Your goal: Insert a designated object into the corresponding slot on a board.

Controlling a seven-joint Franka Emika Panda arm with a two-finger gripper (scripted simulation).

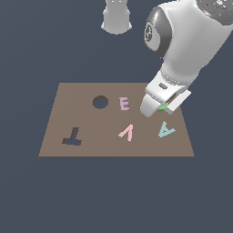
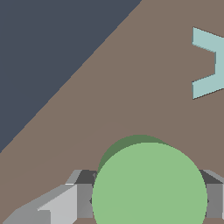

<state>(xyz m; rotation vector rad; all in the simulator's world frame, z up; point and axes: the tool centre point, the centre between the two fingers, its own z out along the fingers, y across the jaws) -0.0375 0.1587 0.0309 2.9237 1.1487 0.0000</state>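
The green disc (image 2: 148, 183) is a flat, matte, evenly coloured round piece with a slightly darker green rim showing along its edge, and it sits between the two grey fingers (image 2: 83, 199) of the pincer (image 1: 160, 109), which is clenched on it from both sides. In the exterior view only a sliver of green shows under the white pincer, above the board (image 1: 82, 113) near its edge on the exterior view's right, just beyond the teal A (image 1: 166, 130); whether the disc touches the board cannot be told. The board is a flat brown rectangle with a plain, untextured surface. The circular slot (image 1: 100, 102) is a dark round hole cut through it, well apart from the disc, toward the exterior view's left, with the light purple E (image 1: 124, 103) just beside it, between hole and pincer. Nearer the front edge lie a pink V-shaped piece (image 1: 127, 132) and a dark T-shaped cut-out (image 1: 72, 136). The board rests on a smooth dark blue-grey table (image 1: 113, 195). The arm (image 1: 186, 41) is glossy white with rounded casings.
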